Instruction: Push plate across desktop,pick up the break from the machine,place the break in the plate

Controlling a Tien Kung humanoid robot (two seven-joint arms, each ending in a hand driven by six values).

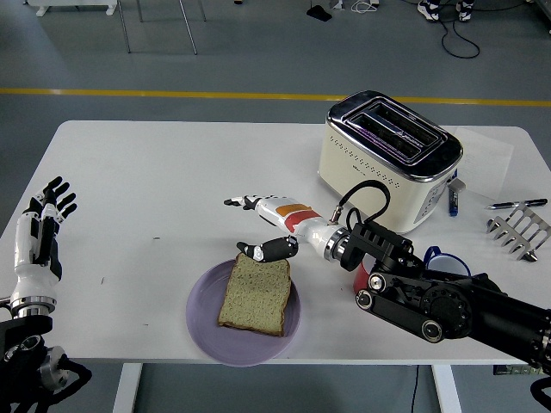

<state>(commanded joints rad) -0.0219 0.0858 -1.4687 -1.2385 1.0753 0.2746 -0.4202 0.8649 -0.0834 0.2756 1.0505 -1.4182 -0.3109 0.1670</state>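
A plate (202,331) sits near the table's (155,189) near edge, about mid-width, with a slice of bread (256,295) lying on it. Just beyond the bread's far edge hangs the right hand (258,228), its arm running in from the lower right. Far right of the plate stands the toaster (387,159). Right of the toaster lie a small bottle (454,196), a pen (515,204) and a rack (519,231) at the table's right edge; a cup (443,261) sits nearer, beside the arm. The left hand (41,237) is at the table's left edge, well apart from the plate.
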